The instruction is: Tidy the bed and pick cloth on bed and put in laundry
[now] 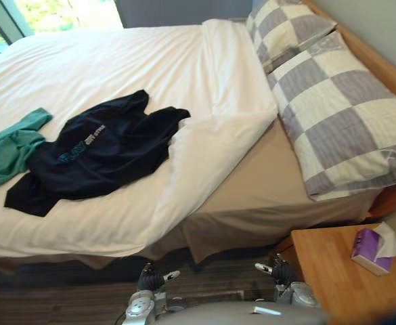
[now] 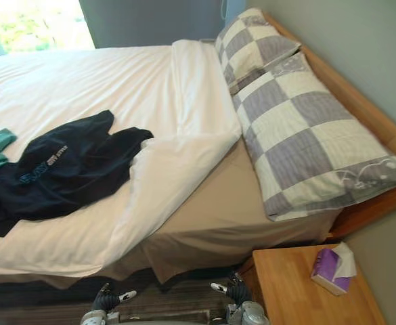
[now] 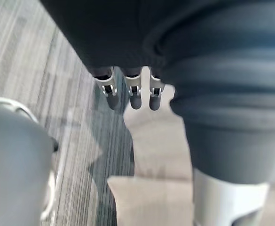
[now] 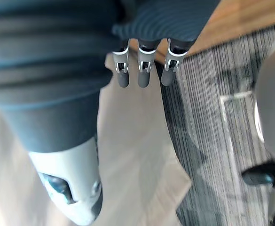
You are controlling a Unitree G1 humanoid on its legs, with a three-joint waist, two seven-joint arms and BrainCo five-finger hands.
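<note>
While the left hand (image 3: 135, 94) and right hand (image 4: 144, 75) hang straight-fingered and empty, the tissue box (image 1: 365, 252) holds a white tissue (image 1: 388, 239).

1. Daylight enters by the window (image 1: 55, 13) beyond the bed (image 1: 252, 183), where glare washes it out.
2. The white duvet (image 1: 130, 61) is bright, unevenly lit.
3. The floor (image 1: 62, 298) below the bed's edge lies in shadow.

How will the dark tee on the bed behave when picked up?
Probably floppy: the dark tee lies flat and creased on the white duvet, so it should drape from one pinch. Likely light. Its edge seems to touch the green cloth, which might drag along.
</note>
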